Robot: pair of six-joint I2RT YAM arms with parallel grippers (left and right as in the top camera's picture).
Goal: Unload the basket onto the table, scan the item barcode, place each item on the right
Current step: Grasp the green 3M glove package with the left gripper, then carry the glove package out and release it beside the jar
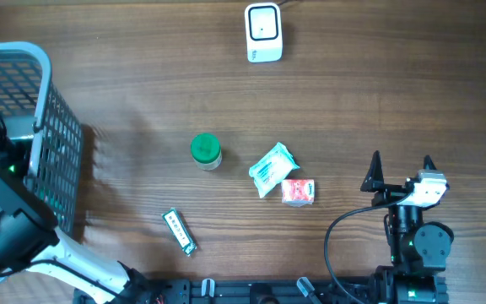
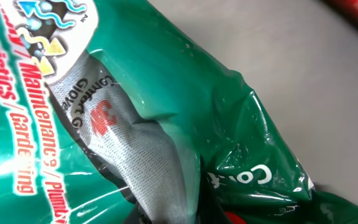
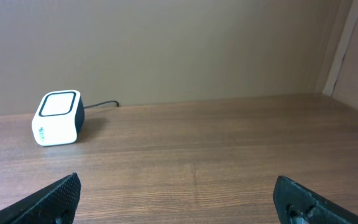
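Early days on this one: no item was at the scanner, so the scan itself was all to come. The left pincer was clenched, seemingly pinching the glove pack right up against it, apparently in the basket far left of the scanner. The right pincer gaped empty, well off to the scanner's right.

My overhead camera looks straight down from well above on the whole wooden table. The right wrist camera sits low at the near right, facing level across to the far wall. Both views share the white scanner. The left wrist camera is pressed close against a green glove packet, which fills its frame.
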